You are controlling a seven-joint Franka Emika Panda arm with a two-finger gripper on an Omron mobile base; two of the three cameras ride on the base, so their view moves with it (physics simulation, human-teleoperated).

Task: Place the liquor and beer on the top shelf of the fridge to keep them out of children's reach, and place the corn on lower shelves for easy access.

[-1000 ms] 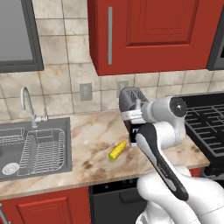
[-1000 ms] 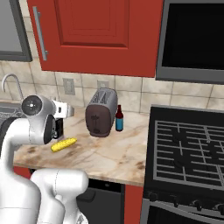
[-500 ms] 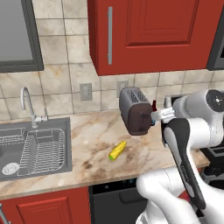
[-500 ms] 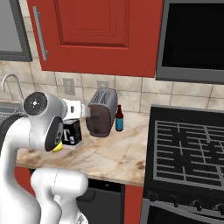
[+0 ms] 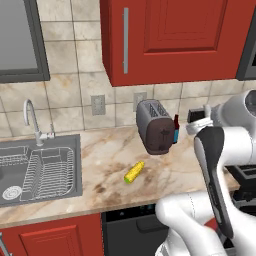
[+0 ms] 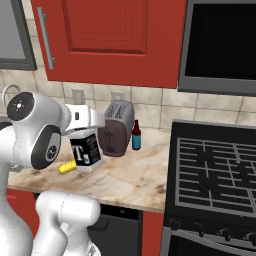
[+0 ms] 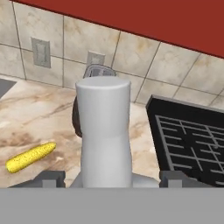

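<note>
Blocking the middle of the hand view, the pale clear liquor bottle (image 7: 103, 131) stands gripped between the gripper (image 7: 107, 178) fingers, hiding most of the grey toaster (image 7: 97, 72). From the right base, its black T label (image 6: 86, 150) shows above the marble surface (image 6: 135, 175), covering part of the yellow corn cob (image 6: 66, 166). The left base view shows the whole cob and only a sliver of the dark red-brown beer bottle (image 5: 176, 129) behind the toaster.

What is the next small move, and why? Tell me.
Probably raise the small pale clear bottle with the black T label, clamped in the end effector, higher. It sits low and close beside the grey toaster, so lifting first should avoid a knock.
</note>
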